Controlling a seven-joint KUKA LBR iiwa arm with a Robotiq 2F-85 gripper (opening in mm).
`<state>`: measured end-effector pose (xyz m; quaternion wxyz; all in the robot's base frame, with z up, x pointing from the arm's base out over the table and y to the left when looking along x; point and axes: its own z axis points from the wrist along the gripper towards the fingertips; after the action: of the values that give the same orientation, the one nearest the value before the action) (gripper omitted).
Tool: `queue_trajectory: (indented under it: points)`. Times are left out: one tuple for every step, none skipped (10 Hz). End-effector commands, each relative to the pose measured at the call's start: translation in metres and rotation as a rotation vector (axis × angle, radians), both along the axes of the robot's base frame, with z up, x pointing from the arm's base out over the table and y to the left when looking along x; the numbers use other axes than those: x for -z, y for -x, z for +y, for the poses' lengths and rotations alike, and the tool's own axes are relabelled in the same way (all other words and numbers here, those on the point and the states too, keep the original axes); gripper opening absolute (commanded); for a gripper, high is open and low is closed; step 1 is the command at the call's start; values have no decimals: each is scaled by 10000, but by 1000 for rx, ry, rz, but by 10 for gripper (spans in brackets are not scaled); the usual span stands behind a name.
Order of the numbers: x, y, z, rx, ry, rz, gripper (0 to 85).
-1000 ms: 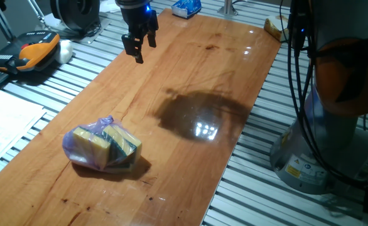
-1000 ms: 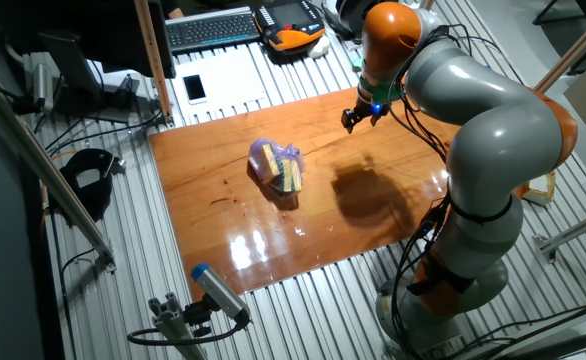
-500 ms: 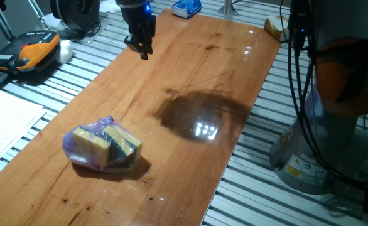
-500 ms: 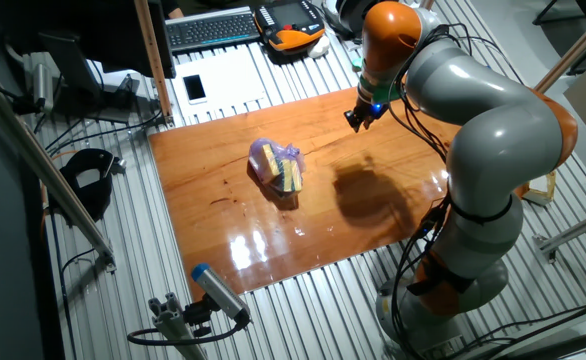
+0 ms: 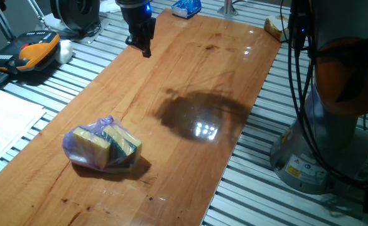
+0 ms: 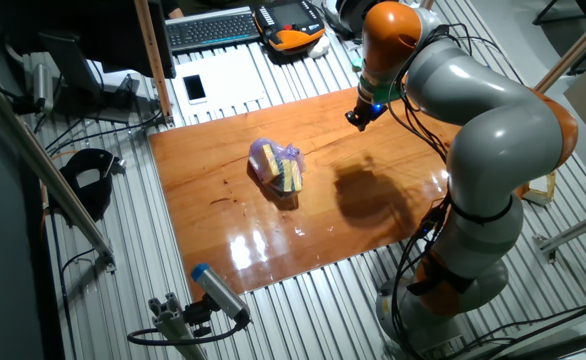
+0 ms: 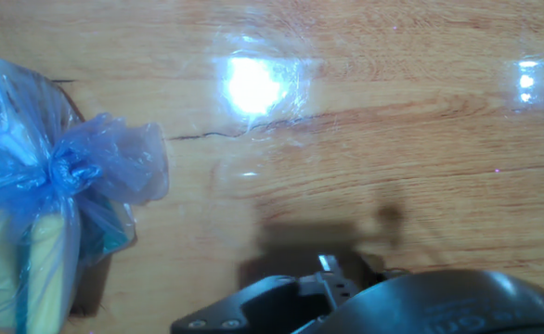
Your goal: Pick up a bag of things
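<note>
One light, crinkly bag of things (image 5: 102, 148) sits mid-tabletop (image 5: 196, 75), well apart from the claw (image 5: 145, 48), which hangs pinched together and empty — that knotted top looks the surest hold.

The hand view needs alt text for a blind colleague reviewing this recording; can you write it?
A knotted blue plastic bag holding yellow sponges lies at the left edge on a glossy wooden table, seen from above. Bright lamp reflections shine on the wood, and part of the dark gripper fills the bottom edge, well clear of the bag.
</note>
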<state>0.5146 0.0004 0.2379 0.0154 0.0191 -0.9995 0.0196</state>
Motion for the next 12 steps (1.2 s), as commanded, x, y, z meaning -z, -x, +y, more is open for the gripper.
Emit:
queue_trajectory:
  points:
    - [0, 0, -1, 0, 2, 0, 0]
    - [1, -1, -2, 1, 2, 0, 0]
    - [7, -5, 1, 1, 2, -1, 0]
    - [23, -12, 16, 4, 3, -3, 0]
    - [48, -20, 43, 10, 8, -7, 0]
    - [67, -26, 60, 13, 8, -8, 0]
    - [85, -34, 76, 16, 5, -8, 0]
    - [120, -47, 108, 24, 5, -12, 0]
    - [170, -59, 154, 36, 7, -17, 0]
    - [250, -61, 238, 54, 12, -24, 0]
    - [302, -55, 297, 68, 10, -29, 0]
    - [337, -56, 347, 78, 9, -31, 0]
